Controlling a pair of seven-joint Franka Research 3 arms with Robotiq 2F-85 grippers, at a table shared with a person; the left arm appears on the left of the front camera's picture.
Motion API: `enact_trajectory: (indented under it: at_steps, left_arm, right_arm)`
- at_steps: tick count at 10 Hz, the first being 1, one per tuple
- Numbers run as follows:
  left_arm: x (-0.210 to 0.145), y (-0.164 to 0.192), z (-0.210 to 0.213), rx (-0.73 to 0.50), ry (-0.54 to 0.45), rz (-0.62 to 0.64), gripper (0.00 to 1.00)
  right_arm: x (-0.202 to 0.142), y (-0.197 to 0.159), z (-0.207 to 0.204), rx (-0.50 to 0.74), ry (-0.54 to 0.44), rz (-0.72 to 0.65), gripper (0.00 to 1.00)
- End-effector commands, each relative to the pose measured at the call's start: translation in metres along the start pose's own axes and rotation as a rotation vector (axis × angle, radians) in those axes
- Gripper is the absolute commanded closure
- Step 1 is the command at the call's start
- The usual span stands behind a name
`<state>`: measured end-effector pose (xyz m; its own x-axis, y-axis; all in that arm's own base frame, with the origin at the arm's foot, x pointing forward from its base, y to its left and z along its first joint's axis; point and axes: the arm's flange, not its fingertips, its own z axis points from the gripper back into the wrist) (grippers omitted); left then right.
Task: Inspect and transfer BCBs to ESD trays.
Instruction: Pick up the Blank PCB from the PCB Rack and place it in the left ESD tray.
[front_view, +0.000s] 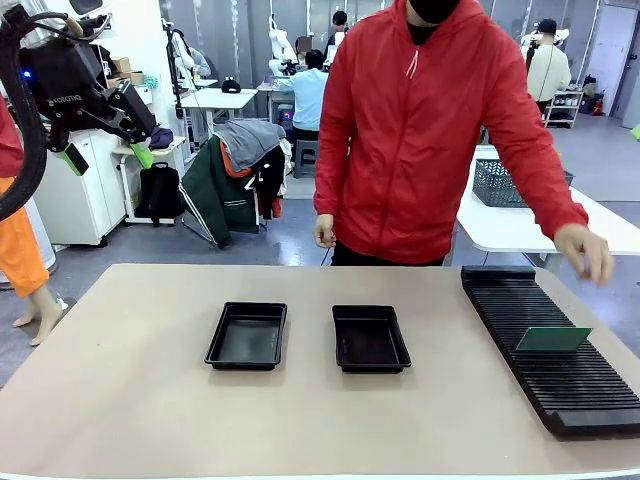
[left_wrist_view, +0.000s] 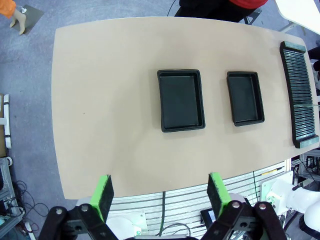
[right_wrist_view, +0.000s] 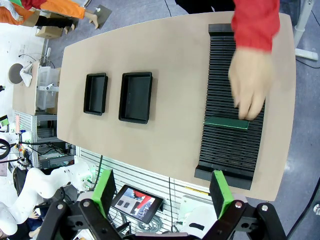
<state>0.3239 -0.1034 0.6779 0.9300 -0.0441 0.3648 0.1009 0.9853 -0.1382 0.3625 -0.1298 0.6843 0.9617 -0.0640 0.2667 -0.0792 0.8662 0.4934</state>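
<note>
Trays lie side by side on the tan bench (front_view: 130, 400), the left tray (front_view: 247, 336) and the right tray (front_view: 370, 339) both black and empty. A green board (front_view: 553, 339) stands in the slotted rack (front_view: 560, 380) at the bench's right. A person's hand (front_view: 585, 250) hangs above the rack. Behind are a grey floor, white tables and a mesh basket (front_view: 497, 185). The left pincer (front_view: 108, 157), raised high, and the right pincer (right_wrist_view: 162, 186) both gape wide, empty.

1. Person's hand (right_wrist_view: 248, 82), over the rack (right_wrist_view: 227, 150): motion-blurred, fingers indistinct.
2. Fingertips (right_wrist_view: 245, 114) at the BCB (right_wrist_view: 225, 122) slotted in the rack: touching or apart, cannot tell.
3. BCB face markings: too small to read.
4. Rack's near right corner: cut by the front view's edge.
</note>
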Motion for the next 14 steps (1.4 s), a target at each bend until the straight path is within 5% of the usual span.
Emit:
enact_trajectory:
  at_steps: [1,9,14]
  left_arm:
    - [0.0,0.001,0.001,0.002,-0.003,0.006,0.0]
    - [0.0,0.001,0.001,0.002,-0.003,0.006,0.0]
    - [0.0,0.001,0.001,0.002,-0.003,0.006,0.0]
  right_arm:
    - [-0.001,0.001,0.001,0.0,-0.002,0.001,0.0]
    - [0.0,0.0,0.0,0.0,0.0,0.0,0.0]
    - [-0.007,0.01,-0.034,-0.147,-0.007,0.479,0.0]
